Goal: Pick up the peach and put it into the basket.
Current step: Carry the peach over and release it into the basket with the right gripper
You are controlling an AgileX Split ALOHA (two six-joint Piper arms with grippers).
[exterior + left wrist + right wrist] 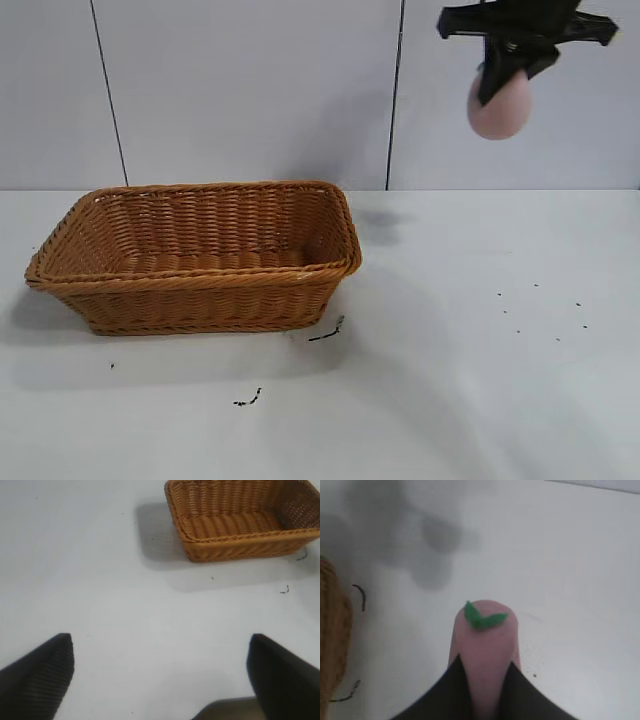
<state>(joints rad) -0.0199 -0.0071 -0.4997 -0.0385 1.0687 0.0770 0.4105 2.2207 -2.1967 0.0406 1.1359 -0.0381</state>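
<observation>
Pale pink peach (499, 108) pinched tight in right gripper (510, 75), hanging high above table (480, 330), well right of wicker basket (200, 255). Left gripper (160, 675) spread wide, holding nothing, basket farther off.

Woven wicker basket (200, 255); matt, smooth peach (499, 105); smooth table (480, 380).

The exterior camera faces the white table (470, 380) level, near the orange-brown woven wicker basket (200, 255). The left wrist camera looks down from farther off, sharing that basket (240, 520); the right wrist camera points steeply down, catching its edge (332, 630).
</observation>
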